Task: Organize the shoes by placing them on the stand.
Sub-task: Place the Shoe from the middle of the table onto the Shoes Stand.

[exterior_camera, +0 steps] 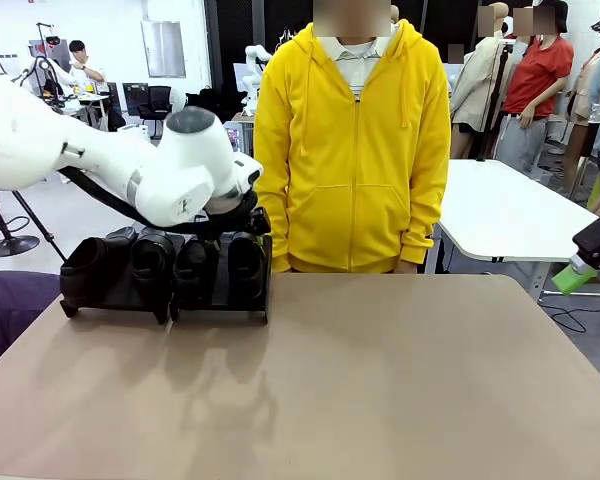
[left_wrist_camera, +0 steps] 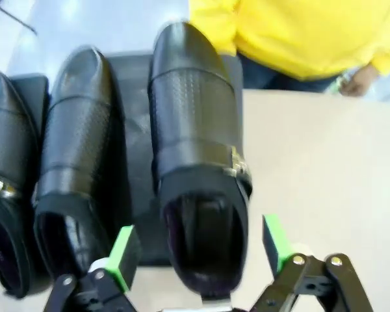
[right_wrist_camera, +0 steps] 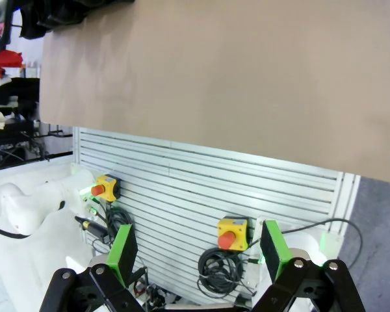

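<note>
Shoes (exterior_camera: 160, 265) all look parked on the stand (exterior_camera: 218, 300) at the far left of the table (exterior_camera: 380, 380). The left gripper (left_wrist_camera: 198, 250) has its jaws spread wide, straddling the heel of the rightmost shoe (left_wrist_camera: 198, 149) without pinching it. Best move, I'd guess, is lifting straight up so the pads don't drag that heel. The right gripper (right_wrist_camera: 198, 250) hangs wide and empty off the table's right edge. Each shoe's long axis runs near-to-far, toes pointing at the person (exterior_camera: 352, 150).
</note>
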Robot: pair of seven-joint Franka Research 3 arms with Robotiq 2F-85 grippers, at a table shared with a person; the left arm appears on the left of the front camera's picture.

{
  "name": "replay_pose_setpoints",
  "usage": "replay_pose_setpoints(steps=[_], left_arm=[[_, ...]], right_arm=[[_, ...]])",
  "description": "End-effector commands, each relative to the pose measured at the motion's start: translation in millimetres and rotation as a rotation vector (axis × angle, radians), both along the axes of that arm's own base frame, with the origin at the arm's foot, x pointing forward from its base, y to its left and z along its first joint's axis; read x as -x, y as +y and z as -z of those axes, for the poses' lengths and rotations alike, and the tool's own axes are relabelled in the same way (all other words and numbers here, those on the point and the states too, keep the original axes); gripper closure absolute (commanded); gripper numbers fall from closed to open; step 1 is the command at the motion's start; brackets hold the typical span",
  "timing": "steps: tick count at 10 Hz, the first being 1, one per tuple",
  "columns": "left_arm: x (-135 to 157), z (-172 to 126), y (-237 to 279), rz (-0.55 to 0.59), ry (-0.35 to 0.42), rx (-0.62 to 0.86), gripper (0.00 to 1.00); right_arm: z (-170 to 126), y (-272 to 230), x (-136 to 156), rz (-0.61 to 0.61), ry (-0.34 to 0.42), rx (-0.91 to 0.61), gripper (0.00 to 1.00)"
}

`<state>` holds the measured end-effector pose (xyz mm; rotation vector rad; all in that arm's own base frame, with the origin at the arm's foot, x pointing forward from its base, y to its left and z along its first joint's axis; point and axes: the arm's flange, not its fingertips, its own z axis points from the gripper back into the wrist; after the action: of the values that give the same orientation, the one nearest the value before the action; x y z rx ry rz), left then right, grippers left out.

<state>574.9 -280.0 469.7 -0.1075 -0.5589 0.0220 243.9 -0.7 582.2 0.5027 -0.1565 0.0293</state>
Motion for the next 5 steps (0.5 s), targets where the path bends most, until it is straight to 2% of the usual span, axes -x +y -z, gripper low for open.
replay_pose_setpoints(steps=[1, 2, 4, 5], left_arm=[[9.0, -66.6, 38.5, -0.022, 0.141, -0.046, 0.0], [12.2, -93.1, 53.8, -0.031, 0.189, -0.044, 0.0], [31.2, -122.2, 80.0, 0.089, 0.307, -0.001, 0.0], [61.8, -130.6, 99.3, 0.324, 0.417, 0.074, 0.0]], right_arm=[[-1.7, -2.6, -0.7, -0.022, -0.01, -0.014, 0.0], [-1.7, -2.6, -0.7, -0.022, -0.01, -0.014, 0.0], [-1.7, -2.6, -0.7, -0.022, -0.01, -0.014, 0.0], [-1.7, -2.6, -0.7, -0.022, -0.01, -0.014, 0.0]])
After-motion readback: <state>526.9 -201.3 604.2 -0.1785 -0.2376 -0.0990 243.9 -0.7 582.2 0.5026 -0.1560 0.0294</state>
